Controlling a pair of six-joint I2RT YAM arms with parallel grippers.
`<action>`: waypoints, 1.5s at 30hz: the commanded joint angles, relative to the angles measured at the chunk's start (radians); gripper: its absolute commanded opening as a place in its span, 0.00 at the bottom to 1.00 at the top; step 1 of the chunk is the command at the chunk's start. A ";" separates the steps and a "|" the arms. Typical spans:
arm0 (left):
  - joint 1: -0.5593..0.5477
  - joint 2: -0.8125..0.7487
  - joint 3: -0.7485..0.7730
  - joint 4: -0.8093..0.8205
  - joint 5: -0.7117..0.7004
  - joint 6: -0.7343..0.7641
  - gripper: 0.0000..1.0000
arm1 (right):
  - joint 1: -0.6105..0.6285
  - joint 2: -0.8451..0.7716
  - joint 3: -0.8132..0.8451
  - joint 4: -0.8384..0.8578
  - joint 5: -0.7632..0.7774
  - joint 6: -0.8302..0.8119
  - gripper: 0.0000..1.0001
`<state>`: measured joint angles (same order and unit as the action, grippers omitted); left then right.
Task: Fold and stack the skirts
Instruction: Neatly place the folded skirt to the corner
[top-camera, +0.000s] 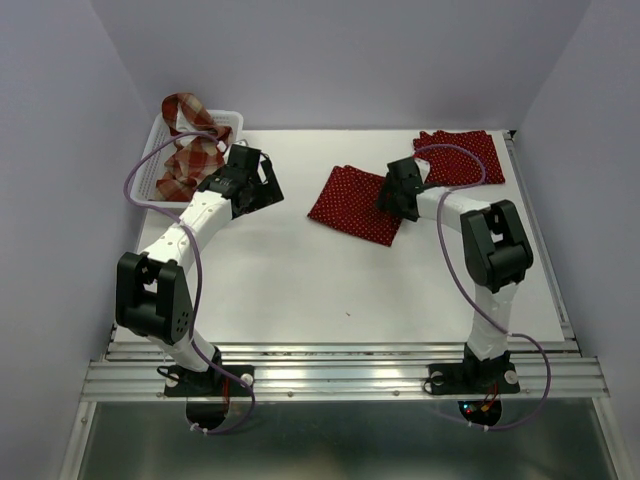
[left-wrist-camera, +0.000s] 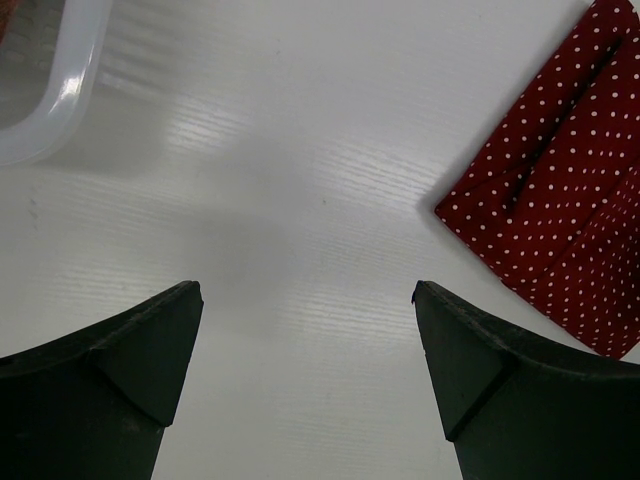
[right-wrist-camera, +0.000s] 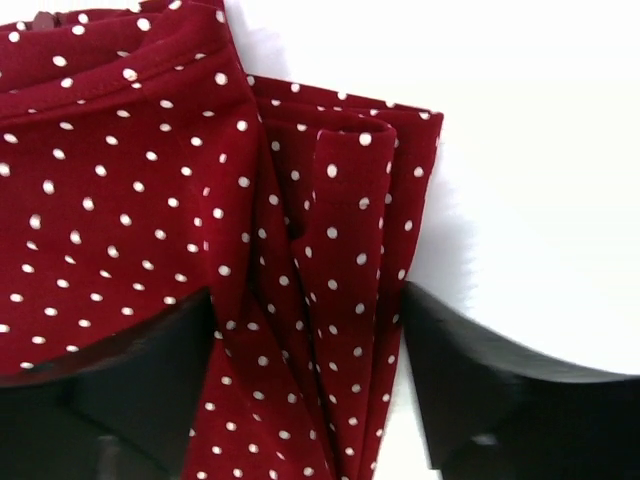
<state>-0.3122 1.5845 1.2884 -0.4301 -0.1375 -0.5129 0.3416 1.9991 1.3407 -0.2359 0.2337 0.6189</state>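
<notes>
The right claw (right-wrist-camera: 305, 312) stands wide astride a ridge of the near dotted skirt (top-camera: 348, 203), well right of the white basket (top-camera: 236, 119). The left claw (left-wrist-camera: 305, 288) gapes wide above bare surface (top-camera: 300, 290) just beside that basket. The plaid skirt (top-camera: 185, 150) is heaped in the basket, and the second dotted skirt (top-camera: 462, 155) lies farthest from it.

Left gripper (left-wrist-camera: 305, 290) jaws wide apart, elbow out left; right gripper (right-wrist-camera: 305, 300) jaws apart, elbow out right
</notes>
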 joint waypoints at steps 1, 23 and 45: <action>0.004 -0.040 -0.012 0.024 0.007 0.011 0.99 | 0.011 0.067 0.026 -0.045 0.019 0.001 0.72; 0.005 -0.044 0.022 0.010 -0.017 0.011 0.99 | -0.032 0.007 0.227 0.079 0.009 -0.593 0.01; 0.022 0.060 0.117 -0.025 -0.077 -0.015 0.99 | -0.193 0.102 0.570 0.047 0.055 -0.919 0.01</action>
<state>-0.2989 1.6512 1.3514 -0.4442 -0.1844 -0.5171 0.1799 2.0846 1.8179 -0.2321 0.2550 -0.2394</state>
